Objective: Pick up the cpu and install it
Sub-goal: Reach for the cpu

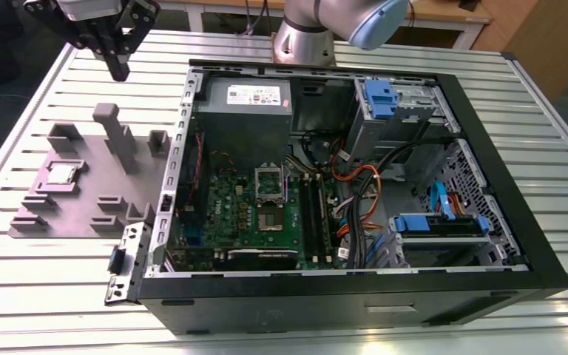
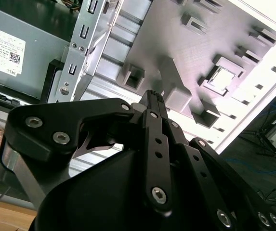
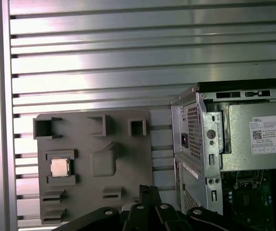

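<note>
The cpu (image 1: 62,173) is seated flat, silvery top up, in a square nest of the grey fixture (image 1: 77,218). The same nest is seen in both wrist views. The gripper (image 1: 118,70) is held in the air past the fixture's end with the tall post, well apart from the cpu. Its fingers are drawn together and nothing is gripped between them. An open case (image 1: 363,307) is laid just beside the fixture, at the exterior view's right, with a green board (image 1: 254,222) inside. Fixture and case are borne by a slatted metal table (image 1: 47,296).
</note>
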